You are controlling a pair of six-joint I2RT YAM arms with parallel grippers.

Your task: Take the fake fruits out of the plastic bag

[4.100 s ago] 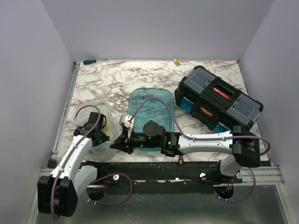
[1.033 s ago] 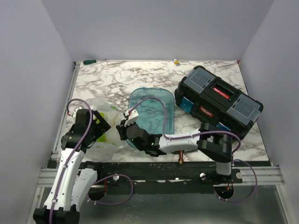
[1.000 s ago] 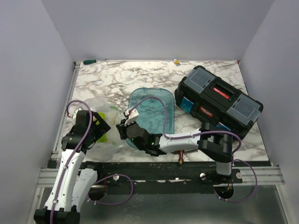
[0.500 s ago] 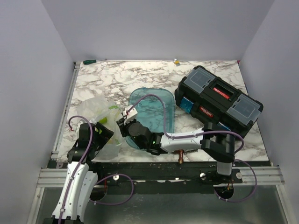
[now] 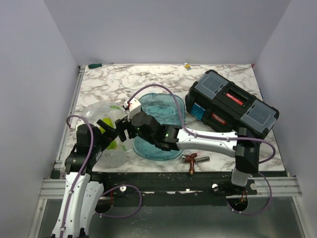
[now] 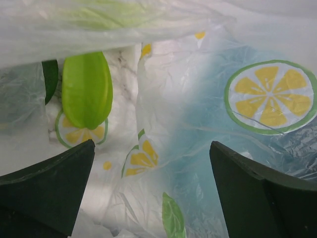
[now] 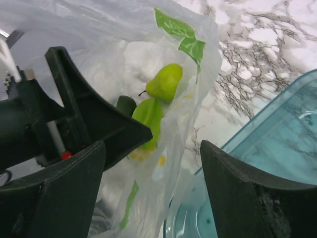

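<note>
The plastic bag, thin, crinkled and lemon-printed, is seen on the counter just left of the teal tray, with glossy green fake fruits inside. It is judged limp and slippery, best pinched at a loose edge. The left end effector and right end effector are spread wide, nothing grasped.

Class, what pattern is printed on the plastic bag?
Plastic bag: green-rimmed yellow lemon slices; left wrist view.
</note>
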